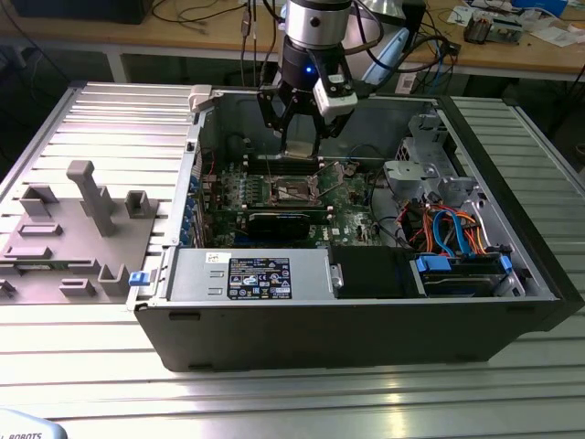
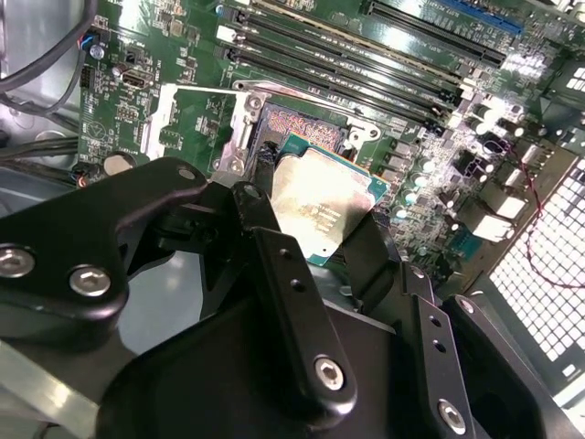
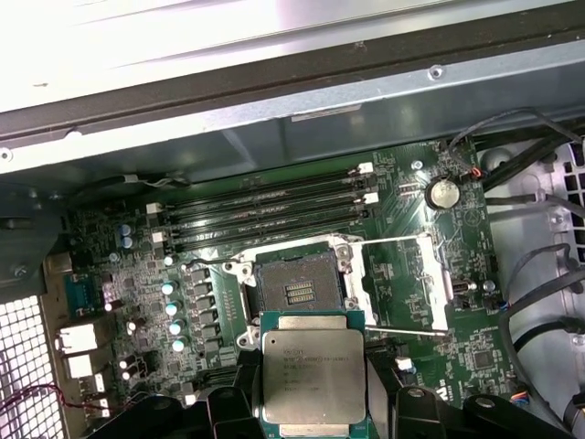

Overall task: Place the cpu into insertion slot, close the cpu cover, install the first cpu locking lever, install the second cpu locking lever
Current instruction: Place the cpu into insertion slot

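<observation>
Step 1 atm: gripper (image 1: 300, 149) clamped on the cpu (image 3: 313, 380) by its edges, held near the bare insertion slot (image 3: 299, 293) - not in yet. Imo seating needs it squared up w/ the socket & lowered flat.

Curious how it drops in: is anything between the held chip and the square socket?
Nothing. In the first wrist view the gripper holds the cpu near the open insertion slot, with no object between them.
</observation>
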Tool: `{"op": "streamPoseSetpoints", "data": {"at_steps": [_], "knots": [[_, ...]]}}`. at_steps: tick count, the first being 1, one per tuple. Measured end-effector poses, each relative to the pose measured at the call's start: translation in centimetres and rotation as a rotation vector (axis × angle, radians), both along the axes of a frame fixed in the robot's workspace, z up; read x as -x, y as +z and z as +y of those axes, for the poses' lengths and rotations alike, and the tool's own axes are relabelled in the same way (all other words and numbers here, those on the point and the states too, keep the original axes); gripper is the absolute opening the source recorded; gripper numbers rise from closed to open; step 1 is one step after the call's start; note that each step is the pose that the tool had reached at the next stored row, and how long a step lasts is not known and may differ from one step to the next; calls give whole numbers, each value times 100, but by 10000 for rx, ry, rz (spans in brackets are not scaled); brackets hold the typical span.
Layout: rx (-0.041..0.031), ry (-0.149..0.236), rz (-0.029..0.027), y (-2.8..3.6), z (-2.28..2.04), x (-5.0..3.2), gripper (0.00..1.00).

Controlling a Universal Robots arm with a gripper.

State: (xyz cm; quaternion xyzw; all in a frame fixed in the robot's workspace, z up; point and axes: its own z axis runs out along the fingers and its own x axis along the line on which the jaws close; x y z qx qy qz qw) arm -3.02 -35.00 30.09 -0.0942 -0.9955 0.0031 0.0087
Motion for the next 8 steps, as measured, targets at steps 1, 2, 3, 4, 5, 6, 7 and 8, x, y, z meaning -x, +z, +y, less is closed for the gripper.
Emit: {"op": "streamPoseSetpoints", "data": {"at_steps": [1,2,3,4,5,6,7,8], "knots": [[0,-31,0,0,0,0,54],[-1,-49,0,0,0,0,54],[-1,-67,0,0,0,0,54],[-1,-84,0,0,0,0,54],[0,-103,0,0,0,0,54],[0,-121,0,0,0,0,54],[0,-138,0,0,0,0,54],[0,-169,0,0,0,0,54]]}}
